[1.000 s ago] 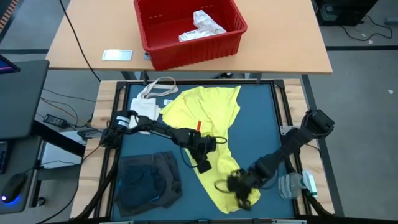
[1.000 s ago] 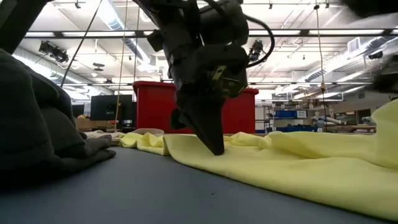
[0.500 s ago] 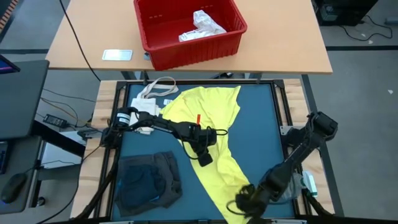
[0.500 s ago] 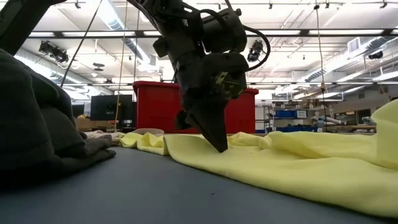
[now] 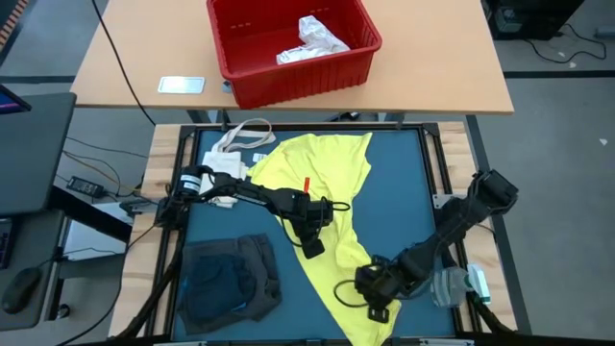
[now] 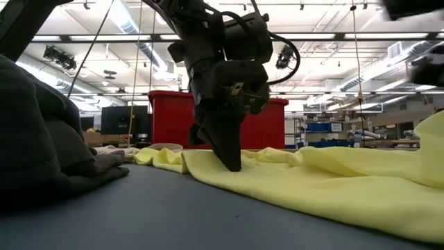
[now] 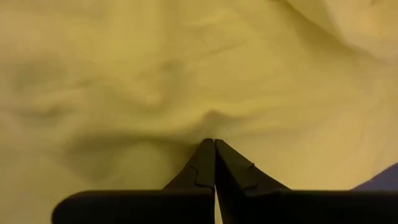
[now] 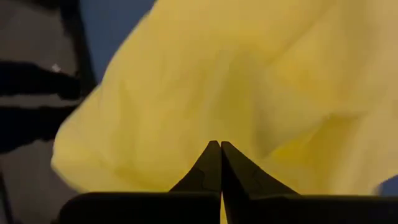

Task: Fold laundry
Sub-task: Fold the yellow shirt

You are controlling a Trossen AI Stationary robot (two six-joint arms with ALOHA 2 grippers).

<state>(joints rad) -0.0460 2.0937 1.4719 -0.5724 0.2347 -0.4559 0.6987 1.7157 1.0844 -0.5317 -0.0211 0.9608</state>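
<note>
A long yellow garment (image 5: 322,178) lies slantwise on the blue table, from the far middle to the near right. My left gripper (image 5: 313,247) is shut, with its tips down on the garment near its left edge. My right gripper (image 5: 377,306) is shut on the garment's near end, which rises at the low view's right edge (image 6: 430,139). A dark grey and navy pile of clothes (image 5: 231,279) rests flat at the near left. My left gripper presses its shut fingertips (image 7: 214,144) down on the yellow cloth, slanting from above. A small pucker (image 7: 211,117) stands just beyond the tips. The cloth there lies flat on the table (image 6: 277,173). Whether any cloth is between the fingers, I cannot tell. My right gripper has the yellow garment's near end (image 8: 217,124) pinched between its fingertips, slanting down from the table's right. One layer or several, I cannot tell. That end is lifted off the table and sags in loose folds below the fingers.
A cream tote bag (image 5: 238,149) lies at the far left of the blue table, and a clear plastic item (image 5: 452,286) lies at its near right edge. On the wooden table beyond stands a red bin (image 5: 293,43) holding white cloth.
My right gripper swung toward the table's near edge with the yellow garment's near end, then came back a little toward the far side, tipping as it went. That end has been drawn out longer toward the near edge. The rest of the garment has stayed put.
</note>
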